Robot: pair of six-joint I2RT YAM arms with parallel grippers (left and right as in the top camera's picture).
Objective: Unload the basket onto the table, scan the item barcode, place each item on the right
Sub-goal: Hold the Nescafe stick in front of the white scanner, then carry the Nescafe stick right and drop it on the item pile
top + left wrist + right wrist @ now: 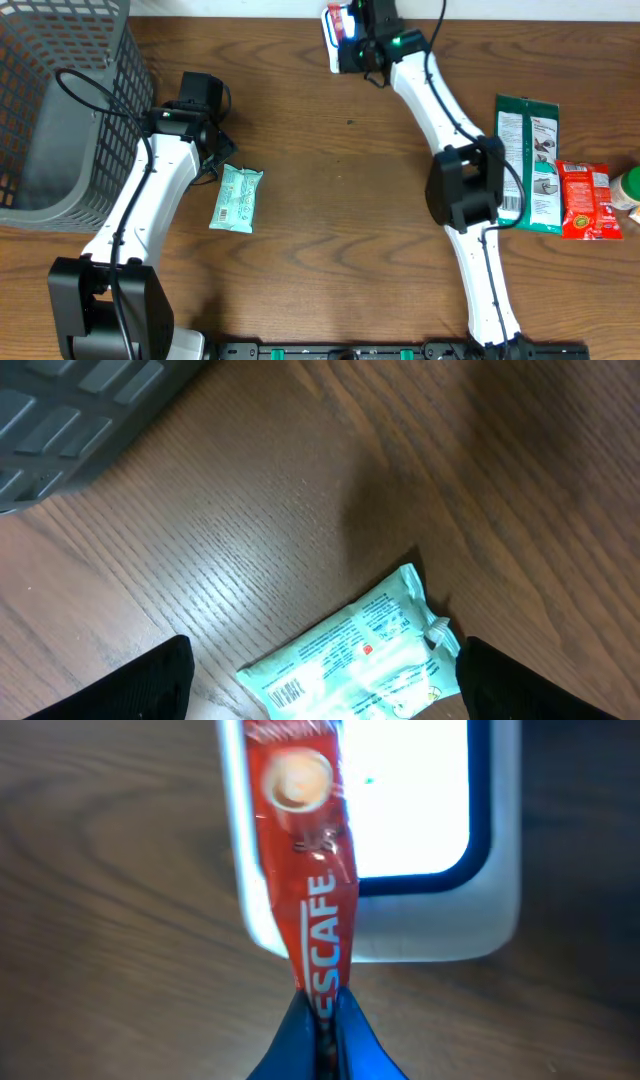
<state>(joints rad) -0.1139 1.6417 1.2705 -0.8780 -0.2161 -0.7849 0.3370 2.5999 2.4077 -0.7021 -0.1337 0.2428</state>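
Watching the right wrist view, I am seeing my right gripper [325, 1025] pinching the near end of the red Nescafe sachet [318, 870], its fingers pressed together on it. The sachet is sticking out ahead of the fingertips and crossing the left part of the scanner [495, 910], whose window is glowing white, at the far edge of the bench [330, 150]. My left gripper [325, 685] is hovering spread wide, a pale green packet [345, 660] lying below its fingers, towards the bench's left side.
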